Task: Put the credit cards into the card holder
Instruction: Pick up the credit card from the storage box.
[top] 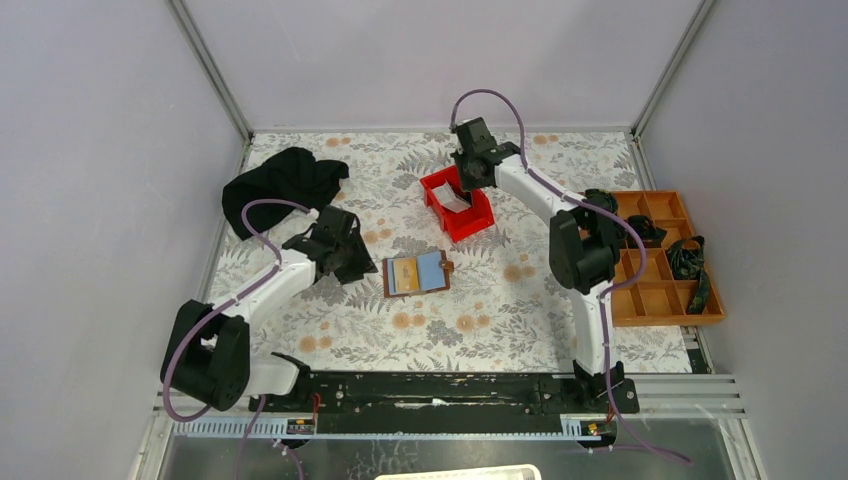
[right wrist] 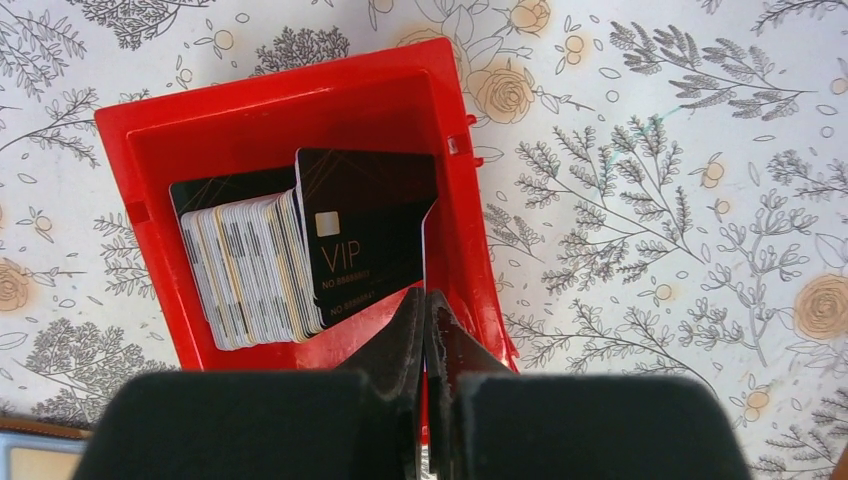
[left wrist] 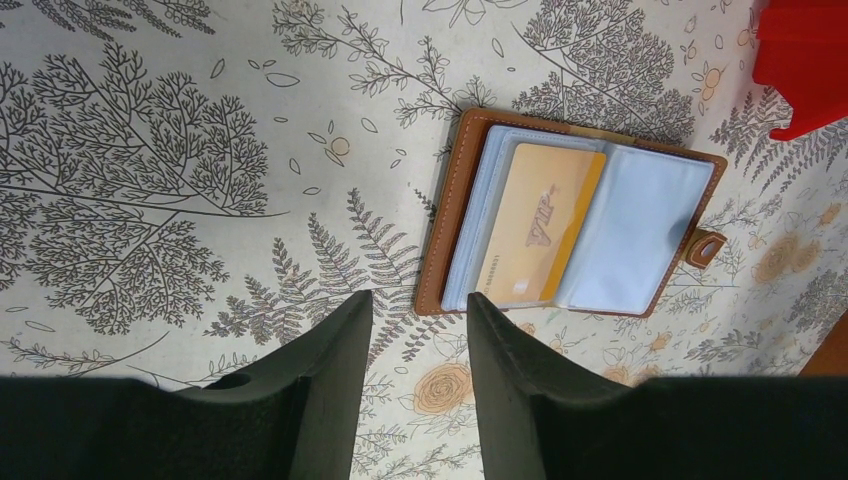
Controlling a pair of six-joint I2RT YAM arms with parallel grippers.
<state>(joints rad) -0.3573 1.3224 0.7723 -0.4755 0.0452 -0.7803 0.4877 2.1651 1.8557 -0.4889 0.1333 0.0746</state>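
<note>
The card holder (top: 417, 274) (left wrist: 570, 225) lies open on the flowered table, with a yellow card (left wrist: 540, 225) in its left clear pocket. My left gripper (top: 350, 262) (left wrist: 418, 298) hovers open just left of it, nothing between its fingers. A row of credit cards (right wrist: 250, 270) (top: 455, 200) stands on edge in the red bin (right wrist: 270, 90) (top: 468, 222), a black VIP card (right wrist: 365, 230) at the front. My right gripper (top: 468, 185) (right wrist: 425, 295) is in the bin, shut on a thin card seen edge-on beside the black one.
A black cloth (top: 283, 185) lies at the back left. At the right edge stands an orange-brown compartment tray (top: 660, 300) with dark items in some cells. The bin's corner (left wrist: 810, 60) shows past the card holder in the left wrist view.
</note>
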